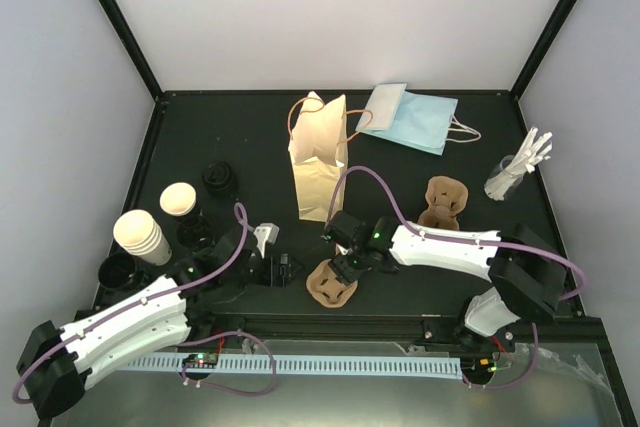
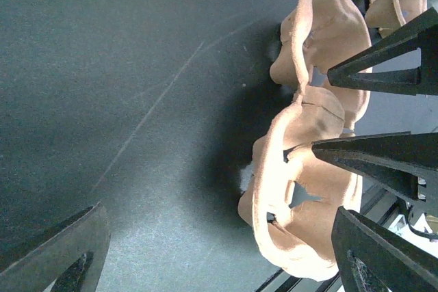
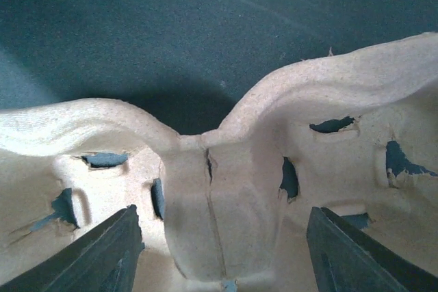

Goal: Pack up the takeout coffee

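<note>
Sides and base of pulp carrier [image 3: 226, 189] beyond right wrist view's edges.

Small cream-white paper cup with black plastic lid [image 1: 181, 201] stands left on the worktop [image 1: 230, 132], cream end uppermost.

matte black table [image 1: 250, 127], tan paper bag [image 1: 320, 162] at centre, pale blue bag [image 1: 412, 117] upper right, brown pulp carrier [image 1: 332, 285] lower centre, cream cup stack [image 1: 140, 234] at left, white arms [image 1: 445, 245], purple cables [image 1: 370, 179]
</note>
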`<state>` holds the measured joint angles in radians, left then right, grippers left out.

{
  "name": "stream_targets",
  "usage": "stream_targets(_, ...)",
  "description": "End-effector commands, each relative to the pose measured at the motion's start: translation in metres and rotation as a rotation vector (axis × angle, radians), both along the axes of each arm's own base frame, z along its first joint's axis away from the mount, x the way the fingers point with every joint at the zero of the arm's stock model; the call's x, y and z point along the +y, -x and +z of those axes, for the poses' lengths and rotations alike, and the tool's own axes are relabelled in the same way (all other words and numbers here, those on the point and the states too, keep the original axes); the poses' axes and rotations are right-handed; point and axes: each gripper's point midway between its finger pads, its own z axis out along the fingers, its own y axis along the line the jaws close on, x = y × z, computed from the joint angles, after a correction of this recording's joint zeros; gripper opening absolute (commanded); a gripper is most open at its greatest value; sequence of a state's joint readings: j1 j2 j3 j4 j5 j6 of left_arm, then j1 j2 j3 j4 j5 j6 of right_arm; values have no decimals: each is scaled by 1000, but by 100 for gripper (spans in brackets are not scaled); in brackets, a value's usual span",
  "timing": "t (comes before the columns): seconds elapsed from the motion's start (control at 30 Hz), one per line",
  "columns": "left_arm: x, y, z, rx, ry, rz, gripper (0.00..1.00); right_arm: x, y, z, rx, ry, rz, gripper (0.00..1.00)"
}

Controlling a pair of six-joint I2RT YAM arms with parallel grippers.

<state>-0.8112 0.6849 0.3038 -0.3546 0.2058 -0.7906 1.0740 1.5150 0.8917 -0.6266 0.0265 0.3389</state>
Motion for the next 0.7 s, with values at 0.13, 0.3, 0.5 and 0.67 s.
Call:
stream_targets(0.13,6,-2,-1,12,-7,19,91,10,-7,-2,-39,7,23,62)
stream_targets(0.3,6,-2,-1,12,-7,20,91,14,-2,-3,-36,10,45,56)
stream_targets(0.5,7,-3,1,11,-6,20,91,14,-3,9,-55,-16,41,48)
stream_targets(0.67,8,-3,3,9,-7,19,91,11,-2,20,-70,-39,39,46)
